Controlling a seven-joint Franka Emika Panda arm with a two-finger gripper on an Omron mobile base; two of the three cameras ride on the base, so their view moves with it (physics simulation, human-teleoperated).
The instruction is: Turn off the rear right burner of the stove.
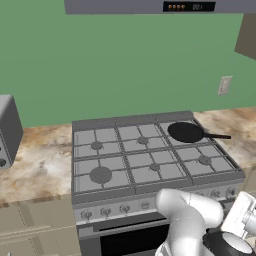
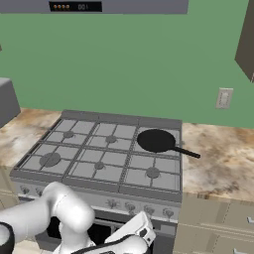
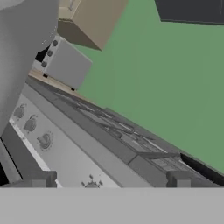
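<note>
The stove (image 1: 150, 187) is a wide grey range with grid grates and a row of small knobs (image 1: 125, 208) along its front. A black pan (image 1: 186, 132) covers the rear right burner, so just the grate square around it shows; the same pan (image 2: 156, 141) shows from the other side. My gripper (image 3: 111, 180) is open, with both dark fingertips (image 3: 43, 179) wide apart and nothing between them. It hangs low in front of the stove's right end, looking up along the knob panel (image 3: 43, 140). The white hand (image 2: 140, 229) sits just under the knob row (image 2: 149, 210).
A grey toaster (image 1: 6, 132) stands on the marbled counter (image 1: 40, 165) left of the stove. The pan's handle (image 1: 217, 136) sticks out to the right over the counter. A wall outlet (image 1: 225, 85) and a dark hood (image 1: 190, 6) are above.
</note>
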